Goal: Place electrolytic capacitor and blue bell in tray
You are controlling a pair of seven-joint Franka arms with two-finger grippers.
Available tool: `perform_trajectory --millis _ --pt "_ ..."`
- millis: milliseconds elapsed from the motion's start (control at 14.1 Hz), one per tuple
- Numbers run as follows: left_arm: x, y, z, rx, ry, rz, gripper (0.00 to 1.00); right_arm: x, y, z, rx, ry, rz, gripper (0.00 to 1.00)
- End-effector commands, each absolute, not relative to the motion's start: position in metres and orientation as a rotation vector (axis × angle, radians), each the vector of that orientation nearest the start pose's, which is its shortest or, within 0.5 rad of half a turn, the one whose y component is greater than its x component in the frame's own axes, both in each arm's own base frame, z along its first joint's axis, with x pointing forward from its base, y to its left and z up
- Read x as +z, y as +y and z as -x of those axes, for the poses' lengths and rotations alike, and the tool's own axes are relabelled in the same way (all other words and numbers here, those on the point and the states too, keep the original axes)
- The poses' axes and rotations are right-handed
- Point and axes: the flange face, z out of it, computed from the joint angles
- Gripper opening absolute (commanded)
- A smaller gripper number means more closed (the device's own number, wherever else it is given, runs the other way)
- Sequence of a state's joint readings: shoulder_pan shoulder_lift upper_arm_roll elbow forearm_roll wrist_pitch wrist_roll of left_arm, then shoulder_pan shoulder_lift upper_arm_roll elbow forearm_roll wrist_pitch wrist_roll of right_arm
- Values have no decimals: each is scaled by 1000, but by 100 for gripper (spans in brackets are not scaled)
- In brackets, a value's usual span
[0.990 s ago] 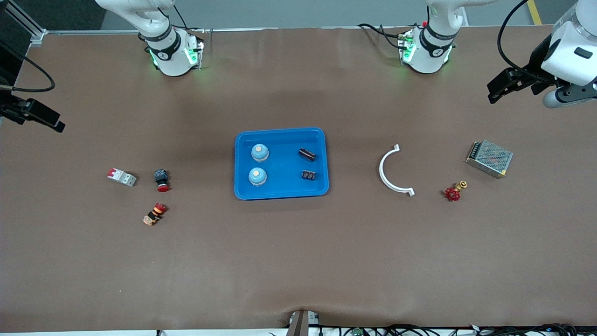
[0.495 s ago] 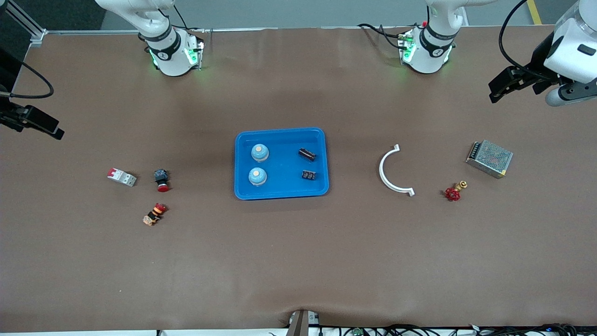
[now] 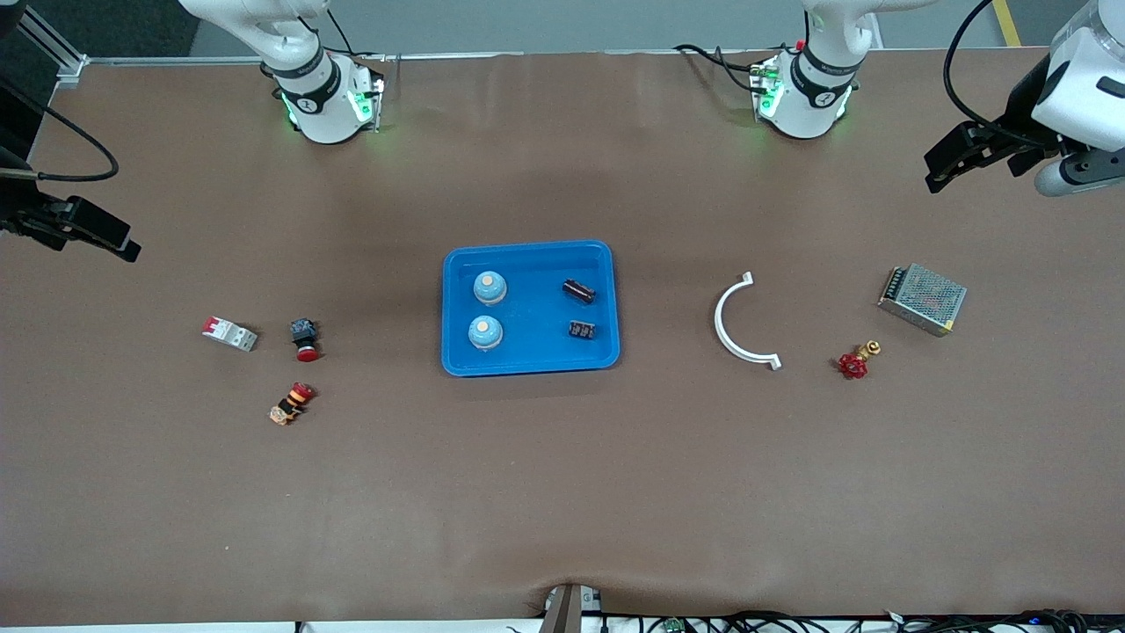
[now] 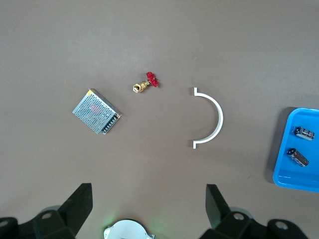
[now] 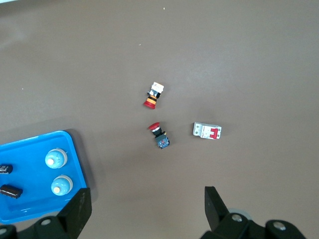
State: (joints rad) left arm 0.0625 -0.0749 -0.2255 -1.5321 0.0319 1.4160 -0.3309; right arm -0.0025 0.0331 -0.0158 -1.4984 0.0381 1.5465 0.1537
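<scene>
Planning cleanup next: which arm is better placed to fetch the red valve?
Left: the valve lies toward its end of the table, where the left tool hangs open; the right tool waits far off.

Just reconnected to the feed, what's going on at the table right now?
Nothing is being handled. Two blue bells and two dark capacitors already sit in the blue tray. The left hand is open, up over the table's left-arm end above the metal mesh box; the right hand is open, up over the right-arm end.
</scene>
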Motion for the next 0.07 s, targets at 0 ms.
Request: perform_trajectory --millis 0 --pt "675 -84 -504 57 -222 3098 100 636 -4 -564 9 136 3086 100"
